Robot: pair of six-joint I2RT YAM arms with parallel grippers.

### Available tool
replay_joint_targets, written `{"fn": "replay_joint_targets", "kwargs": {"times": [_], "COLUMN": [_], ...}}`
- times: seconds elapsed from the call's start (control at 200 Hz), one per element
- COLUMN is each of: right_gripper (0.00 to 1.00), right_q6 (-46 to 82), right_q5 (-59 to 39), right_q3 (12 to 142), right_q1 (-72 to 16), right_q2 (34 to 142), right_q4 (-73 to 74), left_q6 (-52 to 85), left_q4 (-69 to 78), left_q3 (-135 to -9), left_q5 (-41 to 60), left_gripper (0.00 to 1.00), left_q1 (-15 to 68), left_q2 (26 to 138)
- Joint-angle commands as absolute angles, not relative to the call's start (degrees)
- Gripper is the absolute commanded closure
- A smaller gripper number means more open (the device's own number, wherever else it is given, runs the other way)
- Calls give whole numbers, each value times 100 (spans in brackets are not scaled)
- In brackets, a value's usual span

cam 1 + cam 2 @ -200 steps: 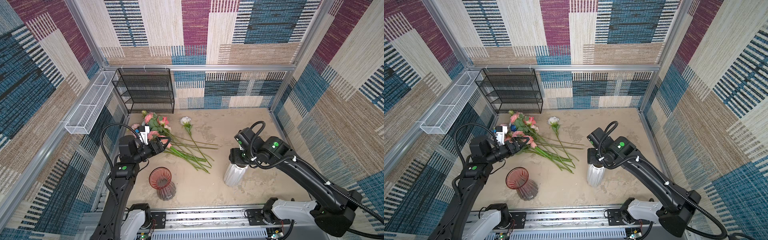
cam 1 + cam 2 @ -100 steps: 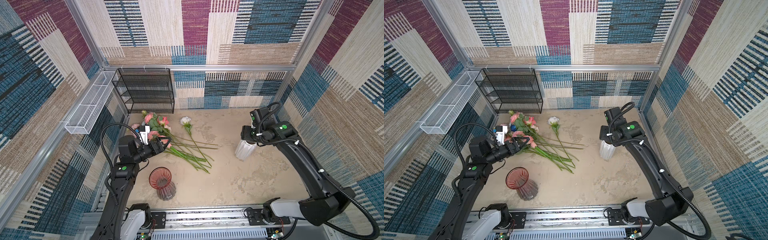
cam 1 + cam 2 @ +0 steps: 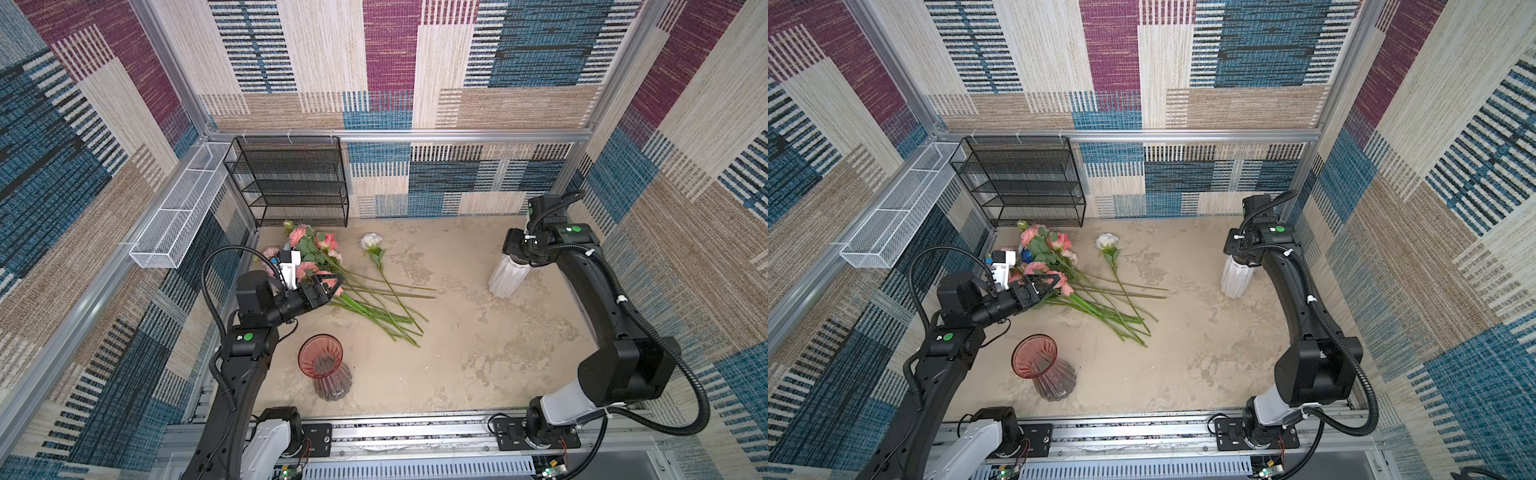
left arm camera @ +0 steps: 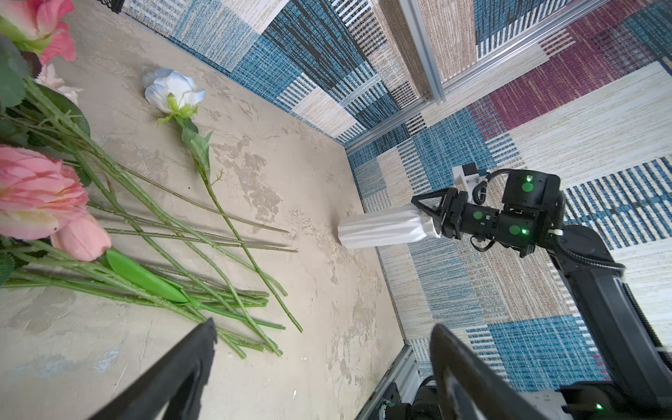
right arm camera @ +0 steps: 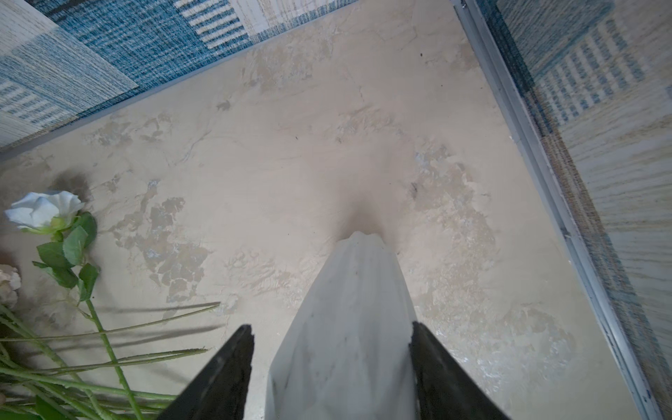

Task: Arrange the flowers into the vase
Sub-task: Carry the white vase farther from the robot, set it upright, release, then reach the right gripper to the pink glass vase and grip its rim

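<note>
The flowers [image 3: 320,253] [image 3: 1044,249] lie in a heap at the back left, stems fanned toward the middle [image 4: 152,232]. A white rose [image 3: 371,240] [image 3: 1106,241] [image 4: 171,89] [image 5: 45,209] lies beside them. My left gripper [image 3: 338,285] [image 3: 1059,279] [image 4: 323,327] hovers open over the pink blooms, holding nothing. My right gripper [image 3: 514,255] [image 3: 1235,254] [image 5: 331,327] is shut on the neck of an upright white ribbed vase [image 3: 508,279] [image 3: 1235,281] [image 4: 382,229] [image 5: 349,291] at the back right. Its base is at or just above the table. A pink glass vase [image 3: 321,360] [image 3: 1034,356] stands empty at the front left.
A black wire shelf [image 3: 291,183] stands against the back wall behind the flowers. A white mesh basket [image 3: 178,216] hangs on the left wall. Fabric walls close in the beige table [image 3: 478,340], and a metal rail [image 3: 415,432] runs along its front edge.
My right arm has carried the white vase from the front middle of the table to the back right, near the wall. The left arm has stayed still.
</note>
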State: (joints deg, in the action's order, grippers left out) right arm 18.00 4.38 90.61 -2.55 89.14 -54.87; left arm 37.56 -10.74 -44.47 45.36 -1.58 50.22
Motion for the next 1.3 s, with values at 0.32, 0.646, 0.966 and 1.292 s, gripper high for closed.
{"fn": "replay_joint_targets", "kwargs": {"times": [0.32, 0.646, 0.966, 1.292], "right_gripper": [12, 0, 1, 0], "right_q6": [1755, 1817, 1688, 1427], "right_q5": [119, 369, 270, -756], "right_q3": [9329, 9745, 10167, 7847], "right_q1": [-218, -220, -241, -1992], "right_q2": [9318, 9374, 8629, 6760], "right_q4": [-5132, -5162, -4728, -1768], "left_q6": [3788, 3756, 3806, 4043], "left_q4": [-929, -948, -976, -1056], "left_q3": [-4468, -4485, -4565, -4513], "left_q5": [4627, 4606, 4549, 4010], "left_gripper": [7, 7, 7, 7], "left_q1": [-149, -149, -149, -149], "left_q2": [5027, 5061, 5078, 4761]}}
